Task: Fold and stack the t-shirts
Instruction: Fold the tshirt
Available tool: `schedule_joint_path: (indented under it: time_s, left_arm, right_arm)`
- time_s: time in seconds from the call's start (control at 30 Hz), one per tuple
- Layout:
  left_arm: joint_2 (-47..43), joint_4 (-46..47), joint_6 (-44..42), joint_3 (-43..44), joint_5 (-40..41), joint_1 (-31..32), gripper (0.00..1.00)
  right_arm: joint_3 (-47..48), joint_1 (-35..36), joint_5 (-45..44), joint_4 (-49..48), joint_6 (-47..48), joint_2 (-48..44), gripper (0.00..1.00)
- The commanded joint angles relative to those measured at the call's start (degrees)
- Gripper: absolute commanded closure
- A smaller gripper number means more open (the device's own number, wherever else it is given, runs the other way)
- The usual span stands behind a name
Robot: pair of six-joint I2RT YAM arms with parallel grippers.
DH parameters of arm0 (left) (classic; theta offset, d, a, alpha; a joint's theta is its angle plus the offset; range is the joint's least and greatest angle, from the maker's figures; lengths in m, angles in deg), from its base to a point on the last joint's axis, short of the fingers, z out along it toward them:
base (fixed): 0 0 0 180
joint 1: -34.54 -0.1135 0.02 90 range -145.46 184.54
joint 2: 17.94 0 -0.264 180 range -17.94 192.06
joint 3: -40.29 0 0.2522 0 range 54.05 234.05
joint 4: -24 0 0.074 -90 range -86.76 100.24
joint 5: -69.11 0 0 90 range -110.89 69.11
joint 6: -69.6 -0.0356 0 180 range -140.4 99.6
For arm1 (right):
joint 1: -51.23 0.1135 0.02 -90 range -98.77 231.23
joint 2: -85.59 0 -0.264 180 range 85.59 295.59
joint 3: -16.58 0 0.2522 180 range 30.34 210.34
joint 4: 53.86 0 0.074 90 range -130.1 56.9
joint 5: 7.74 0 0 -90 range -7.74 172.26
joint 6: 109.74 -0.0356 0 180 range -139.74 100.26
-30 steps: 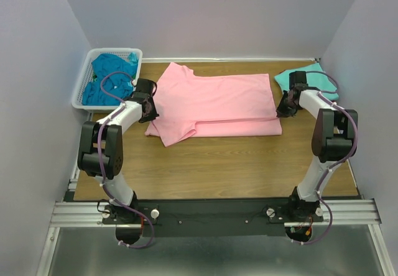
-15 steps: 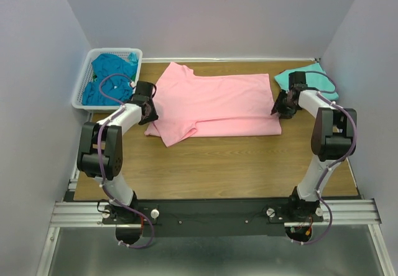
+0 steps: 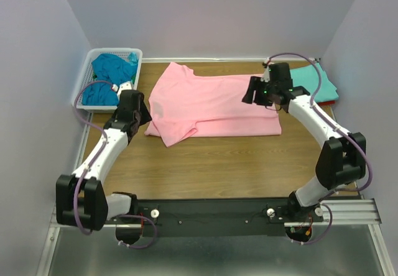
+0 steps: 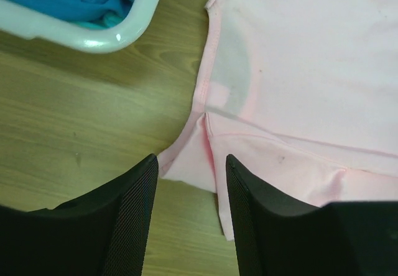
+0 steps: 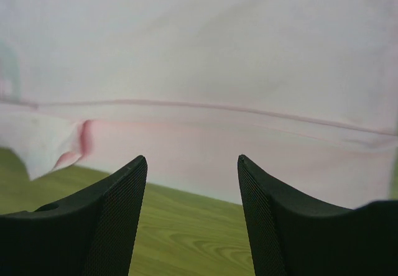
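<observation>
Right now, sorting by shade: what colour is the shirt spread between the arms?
The t-shirt is light pink, best seen in the top external view.

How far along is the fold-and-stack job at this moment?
Done: a folded aqua shirt lies at the far right corner. In hand: the pink shirt lies mid-table, folded lengthwise with one sleeve sticking out. The left gripper and right gripper hover open over its ends, holding nothing. Left: finishing and stacking the pink one, then the teal-blue shirts in the white basket.

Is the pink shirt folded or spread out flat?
Partly folded: the pink shirt has a second layer doubled along its near edge, seen as an overlapping hem in both wrist views.
</observation>
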Motion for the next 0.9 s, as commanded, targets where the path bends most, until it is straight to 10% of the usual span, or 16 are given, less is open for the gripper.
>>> schedule_joint_path:
  time_s: [0.0, 0.4, 0.87]
  left_arm:
    - [-8.99, 2.61, 4.18, -7.63, 1.13, -0.07, 0.44]
    - [-20.35, 3.49, -1.26, -11.6, 7.63, -1.48, 0.44]
    - [-21.24, 5.95, -0.3, -13.01, 8.78, -2.53, 0.44]
  right_arm:
    - [-3.13, 8.72, 6.0, -4.24, 0.37, -0.1, 0.33]
    - [11.52, 36.86, 1.44, -9.17, 9.68, 19.57, 0.35]
    - [27.09, 45.05, -2.78, -9.08, 16.46, 38.57, 0.5]
